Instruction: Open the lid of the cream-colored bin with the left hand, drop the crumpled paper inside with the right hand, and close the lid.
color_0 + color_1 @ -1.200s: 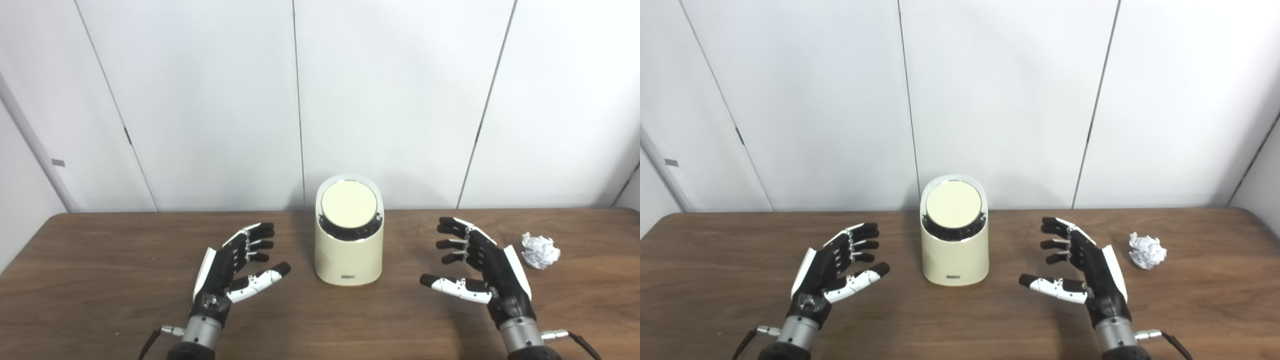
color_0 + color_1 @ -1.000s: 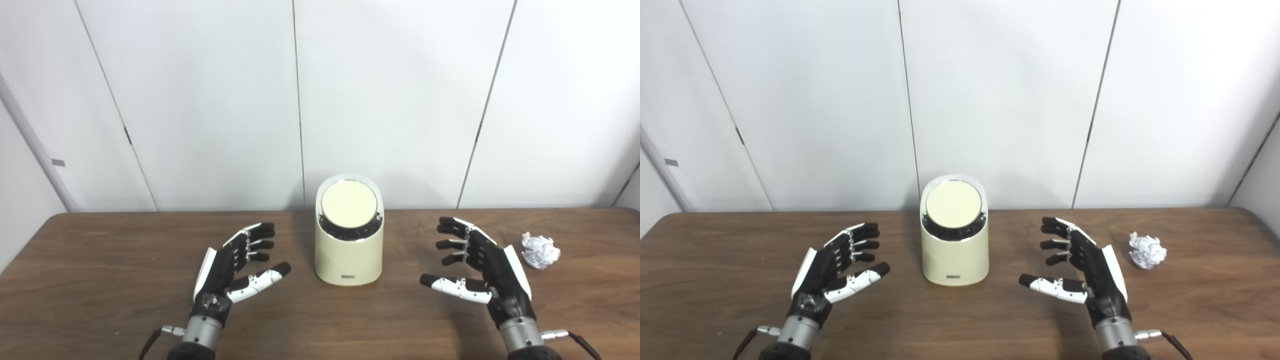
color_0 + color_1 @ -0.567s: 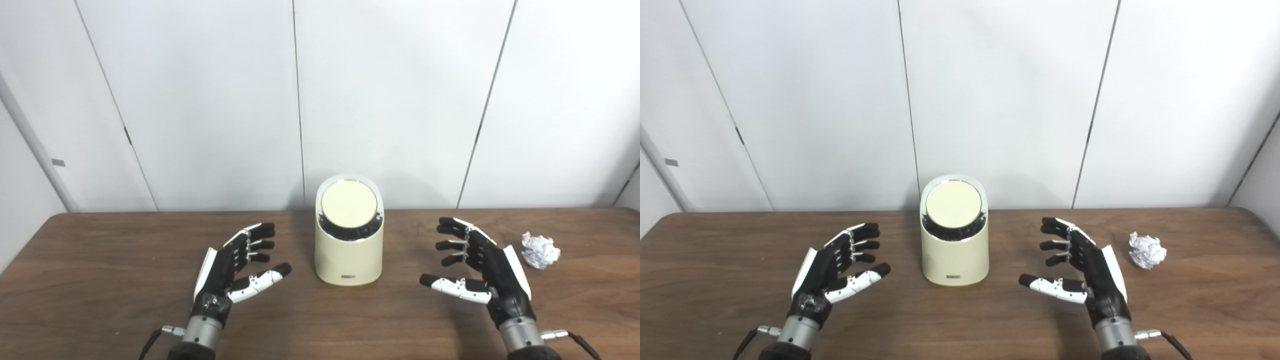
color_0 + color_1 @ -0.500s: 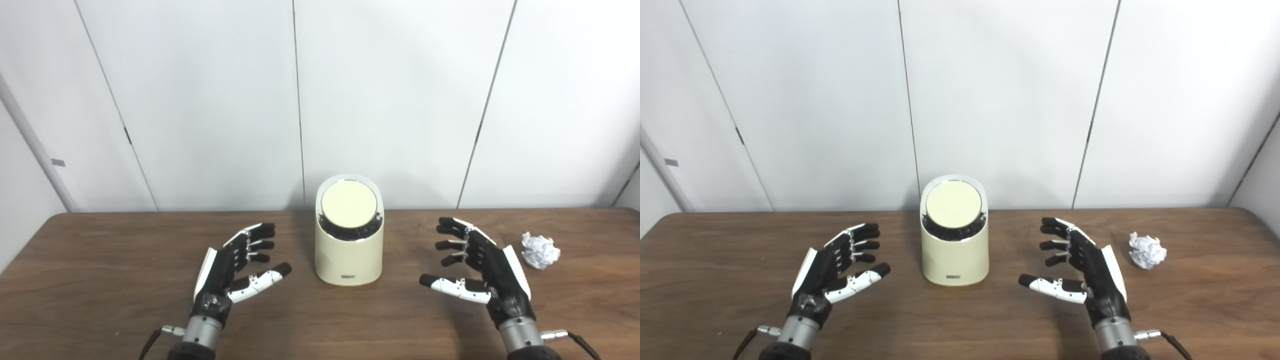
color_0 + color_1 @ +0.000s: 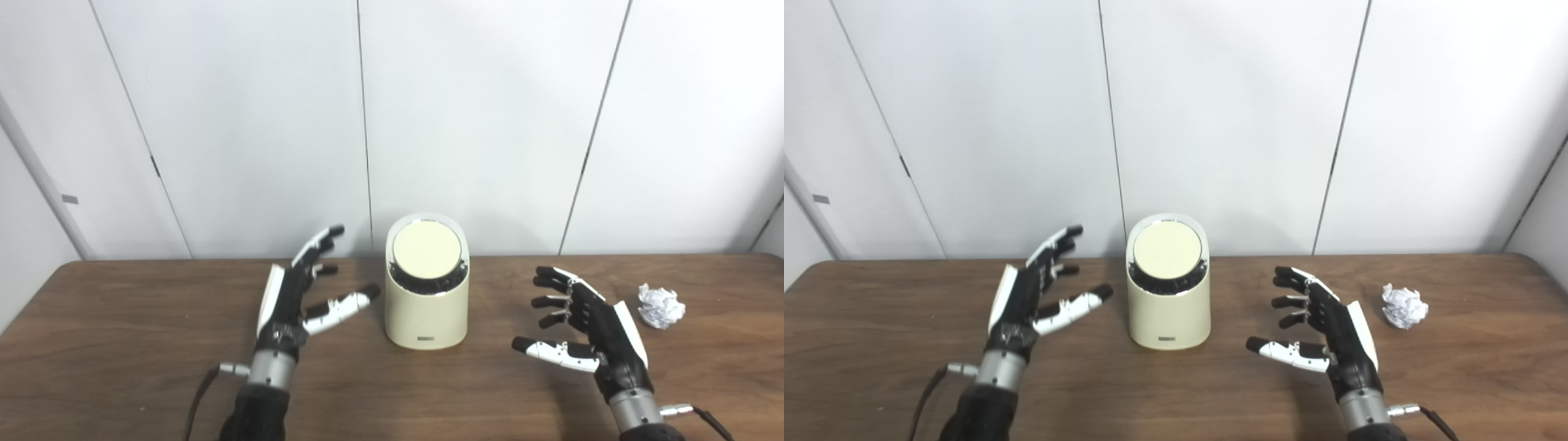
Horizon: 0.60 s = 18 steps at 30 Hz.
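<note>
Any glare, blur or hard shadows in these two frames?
Left eye view: even light, soft shadows beside the bin, chrome ring round the lid glints. Right eye view: left hand slightly motion-blurred, crumpled paper sharp.

- I see one small dark label low on the front of the bin [image 5: 427,309]; its print is too small for me to read.
- I can read no other text, number or sign.
</note>
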{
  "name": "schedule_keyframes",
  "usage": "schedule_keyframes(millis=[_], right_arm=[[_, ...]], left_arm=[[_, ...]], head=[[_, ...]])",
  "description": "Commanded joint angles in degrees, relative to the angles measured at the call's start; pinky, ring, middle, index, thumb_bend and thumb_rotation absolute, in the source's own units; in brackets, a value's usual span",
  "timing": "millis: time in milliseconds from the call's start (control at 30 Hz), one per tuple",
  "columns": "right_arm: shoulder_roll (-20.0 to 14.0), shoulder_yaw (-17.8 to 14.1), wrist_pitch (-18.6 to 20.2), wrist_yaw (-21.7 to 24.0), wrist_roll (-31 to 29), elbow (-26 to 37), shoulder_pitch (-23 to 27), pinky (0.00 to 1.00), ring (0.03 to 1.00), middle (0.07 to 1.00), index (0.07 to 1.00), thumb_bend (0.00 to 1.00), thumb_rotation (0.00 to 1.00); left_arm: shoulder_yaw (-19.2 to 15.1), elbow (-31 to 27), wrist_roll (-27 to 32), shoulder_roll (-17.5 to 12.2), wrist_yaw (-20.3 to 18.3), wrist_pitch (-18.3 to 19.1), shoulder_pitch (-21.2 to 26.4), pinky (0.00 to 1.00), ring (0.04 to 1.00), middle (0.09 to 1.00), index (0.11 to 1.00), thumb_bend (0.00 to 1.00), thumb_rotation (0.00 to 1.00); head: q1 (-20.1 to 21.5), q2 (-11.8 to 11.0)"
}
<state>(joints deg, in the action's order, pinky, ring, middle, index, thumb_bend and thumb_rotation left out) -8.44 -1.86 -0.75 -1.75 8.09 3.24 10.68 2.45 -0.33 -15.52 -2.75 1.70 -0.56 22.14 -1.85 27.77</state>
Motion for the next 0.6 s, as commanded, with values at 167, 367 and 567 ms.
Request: schedule_keyframes(millis=[167, 367, 567], right_arm=[[0.5, 0.0, -2.9, -0.9, 0.6, 0.8, 2.0, 0.52, 0.664, 0.765, 0.763, 0.79, 0.01], [0.7, 0.2, -3.1, -0.8, 0.6, 1.1, 2.0, 0.5, 0.665, 0.769, 0.766, 0.77, 0.01], [0.9, 0.2, -2.9, -0.8, 0.5, 1.0, 2.0, 0.51, 0.668, 0.772, 0.77, 0.77, 0.02]], left_arm=[[0.5, 0.6, -0.4, -1.3, -0.4, 0.6, 6.4, 0.78, 0.923, 0.931, 0.919, 0.84, 0.29], [1.3, 3.2, -0.7, -1.9, -0.6, 0.9, 9.8, 0.75, 0.912, 0.92, 0.917, 0.86, 0.28], [2.8, 4.1, -2.2, -1.3, -0.7, 3.1, 12.1, 0.77, 0.913, 0.912, 0.908, 0.86, 0.24]], head=[[0.1, -0.2], [0.4, -0.3], [0.5, -0.3]])
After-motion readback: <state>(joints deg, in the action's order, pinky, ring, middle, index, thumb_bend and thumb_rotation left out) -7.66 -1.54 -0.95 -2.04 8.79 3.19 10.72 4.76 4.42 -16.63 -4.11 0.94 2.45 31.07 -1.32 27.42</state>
